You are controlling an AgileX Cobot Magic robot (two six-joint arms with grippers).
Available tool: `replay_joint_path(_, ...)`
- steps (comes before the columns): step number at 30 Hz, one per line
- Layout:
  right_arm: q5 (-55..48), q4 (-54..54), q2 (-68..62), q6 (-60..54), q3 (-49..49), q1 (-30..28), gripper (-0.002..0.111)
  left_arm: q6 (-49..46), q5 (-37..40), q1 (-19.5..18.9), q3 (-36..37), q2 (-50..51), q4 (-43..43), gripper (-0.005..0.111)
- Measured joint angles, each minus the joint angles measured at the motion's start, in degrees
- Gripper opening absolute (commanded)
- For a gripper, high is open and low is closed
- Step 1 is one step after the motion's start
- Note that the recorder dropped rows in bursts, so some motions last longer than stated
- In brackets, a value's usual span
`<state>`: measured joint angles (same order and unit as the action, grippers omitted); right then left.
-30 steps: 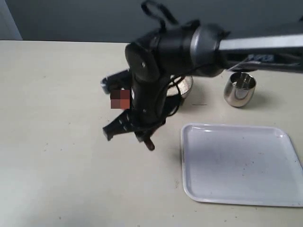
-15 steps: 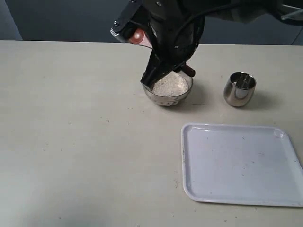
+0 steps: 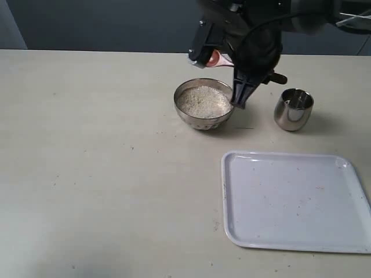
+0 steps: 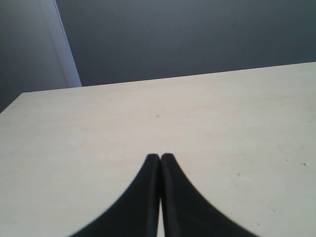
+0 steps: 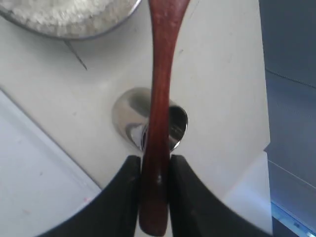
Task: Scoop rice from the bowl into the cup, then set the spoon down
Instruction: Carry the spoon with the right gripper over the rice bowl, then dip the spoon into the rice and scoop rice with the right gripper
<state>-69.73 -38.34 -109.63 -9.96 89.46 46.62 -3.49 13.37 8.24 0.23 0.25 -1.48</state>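
Right gripper (image 3: 239, 97) has swung from bowl's left rim to gap between bowl (image 3: 204, 105) and cup (image 3: 293, 109), both near far edge of table (image 3: 87, 174). Jaws pinching spoon (image 5: 160, 94) by handle. Spoon head out of view, load unknown. Rice (image 3: 203, 100) fills bowl. Probably mid-transfer toward cup. Left gripper (image 4: 160, 159): jaws pressed together, empty.

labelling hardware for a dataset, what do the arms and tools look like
The right arm is bulky and black with a looping black cable and a pinkish-red patch. The right tool and left tool have smooth black fingers curving to narrow tips.
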Motion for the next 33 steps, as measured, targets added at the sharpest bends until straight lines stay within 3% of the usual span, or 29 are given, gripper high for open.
replay_joint_path(11, -0.5, -5.04, -7.16, -5.38, -1.33, -1.12, -0.001, 0.0, 0.0, 0.0, 0.0, 0.0, 0.0, 0.001)
replay_joint_path(25, -0.32, -24.08, -12.96, -1.81, -1.41, 1.52, -0.001, 0.0, 0.0, 0.0, 0.0, 0.0, 0.0, 0.001)
replay_joint_path(33, -0.32, -24.36, -13.19, -3.4, -1.41, 2.34, -0.001, 0.0, 0.0, 0.0, 0.0, 0.0, 0.0, 0.001)
